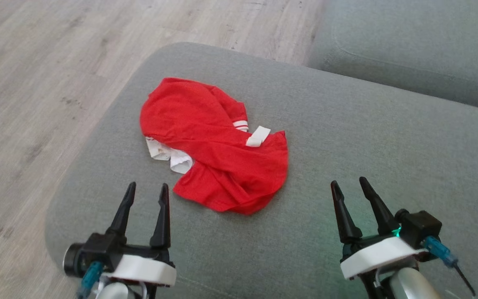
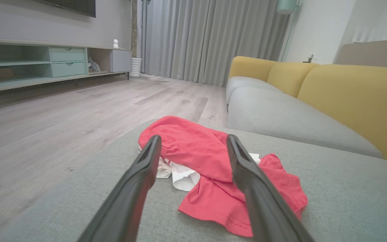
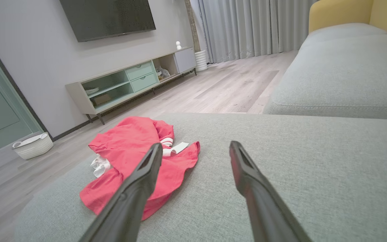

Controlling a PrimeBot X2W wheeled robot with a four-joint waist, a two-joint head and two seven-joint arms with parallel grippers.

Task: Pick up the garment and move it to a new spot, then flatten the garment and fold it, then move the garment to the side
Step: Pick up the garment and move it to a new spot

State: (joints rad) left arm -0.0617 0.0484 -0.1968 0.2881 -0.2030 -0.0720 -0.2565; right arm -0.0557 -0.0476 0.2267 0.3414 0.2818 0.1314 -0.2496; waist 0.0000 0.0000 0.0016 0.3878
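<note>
a rounded grey woven sofa cushion (image 1: pixel 367 158) sits above a pale wood-plank floor (image 1: pixel 35 83). the crumpled red garment (image 1: pixel 206 137), thin with white ribbed trim, lies on the cushion's left part. the left end effector (image 1: pixel 148 185) and right end effector (image 1: pixel 348 181) hover near it, tapered dark fingers apart, empty.

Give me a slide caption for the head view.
Crumpled red garment lies on a grey cushion; the left pincer and right pincer hover open on the near side, holding nothing.
</note>
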